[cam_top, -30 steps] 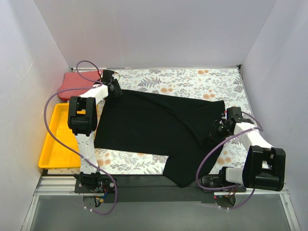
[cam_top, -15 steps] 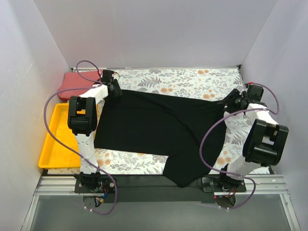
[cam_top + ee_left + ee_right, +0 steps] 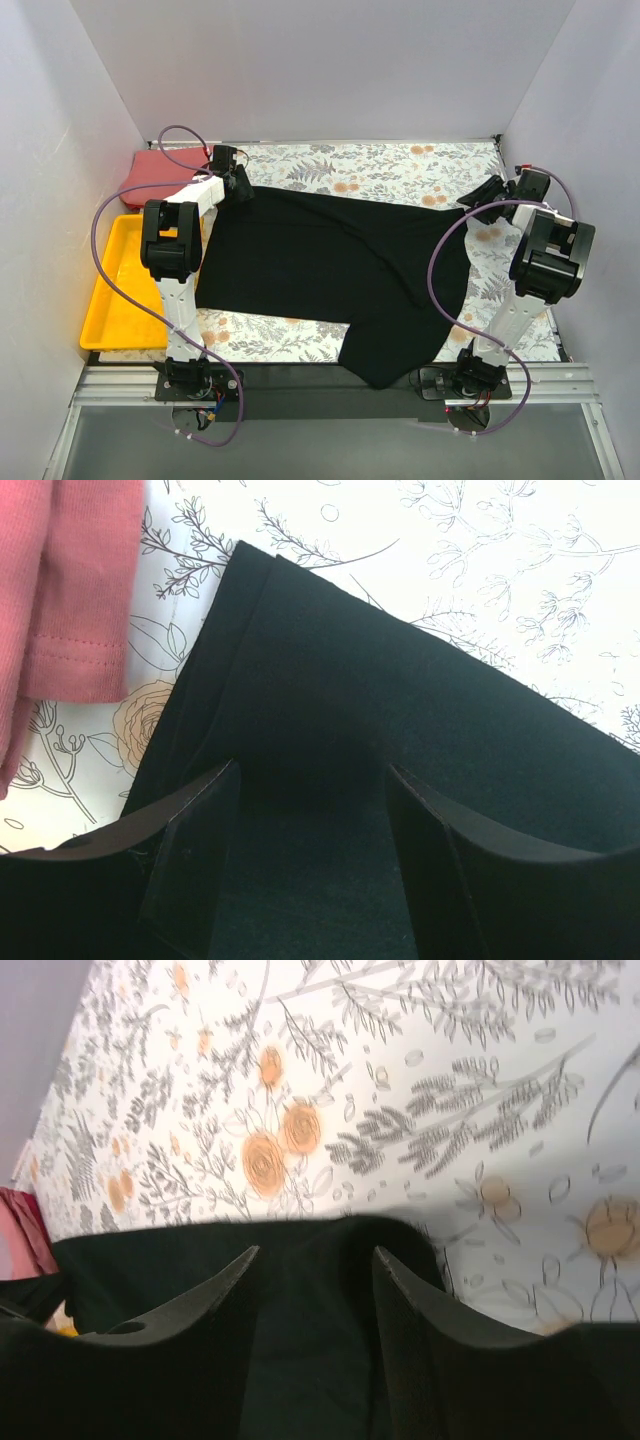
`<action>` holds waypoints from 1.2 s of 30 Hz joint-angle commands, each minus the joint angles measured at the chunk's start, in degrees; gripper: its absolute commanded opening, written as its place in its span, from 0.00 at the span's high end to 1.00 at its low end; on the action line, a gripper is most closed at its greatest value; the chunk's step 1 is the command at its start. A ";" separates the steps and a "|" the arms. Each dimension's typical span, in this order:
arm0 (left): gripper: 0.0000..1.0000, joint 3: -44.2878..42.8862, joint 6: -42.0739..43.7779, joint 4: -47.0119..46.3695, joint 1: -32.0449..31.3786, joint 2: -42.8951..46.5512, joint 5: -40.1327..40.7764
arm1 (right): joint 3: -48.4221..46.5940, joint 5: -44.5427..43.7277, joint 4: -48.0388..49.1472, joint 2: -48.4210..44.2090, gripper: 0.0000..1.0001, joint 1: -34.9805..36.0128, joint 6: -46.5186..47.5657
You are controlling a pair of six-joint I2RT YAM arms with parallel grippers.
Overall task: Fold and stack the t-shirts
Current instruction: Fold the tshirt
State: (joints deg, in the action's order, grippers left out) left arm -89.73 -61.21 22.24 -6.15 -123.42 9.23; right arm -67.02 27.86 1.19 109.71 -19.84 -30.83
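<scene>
Black t-shirt [image 3: 320,260]: folded in half lengthwise.
Right end effector [image 3: 316,1252]: spread, newly at far-right corner; fold likely next.
Left end effector [image 3: 312,770]: spread, perhaps pinning.

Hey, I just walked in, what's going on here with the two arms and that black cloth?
Two robot arms are working on a black t-shirt, which lies on the floral cloth and is already folded in half lengthwise. The left pincer sits at the shirt's far left corner and the right pincer at its far right corner, both with fingers apart. A coral-red t-shirt lies at the far left, behind the yellow tray.
</scene>
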 commanded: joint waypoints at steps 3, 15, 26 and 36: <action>0.41 1.84 1.36 5.01 1.41 -2.18 1.66 | -3.55 3.43 5.31 3.66 0.47 -0.29 -2.39; 0.41 2.37 1.88 5.01 1.41 -1.74 2.63 | 0.31 2.73 5.93 1.48 0.53 -0.47 -3.10; 0.41 2.54 1.80 5.01 1.41 -1.74 2.54 | 0.40 3.79 5.93 1.82 0.53 -0.47 -4.68; 0.41 2.63 1.80 5.01 1.41 -2.44 2.81 | -4.25 3.96 6.10 7.61 0.55 -0.47 -5.64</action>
State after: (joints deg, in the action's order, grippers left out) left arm -89.60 -60.23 22.20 -6.15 -123.44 9.98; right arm -68.38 30.85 5.48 115.74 -19.92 -35.86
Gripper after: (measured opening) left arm 0.589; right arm 0.461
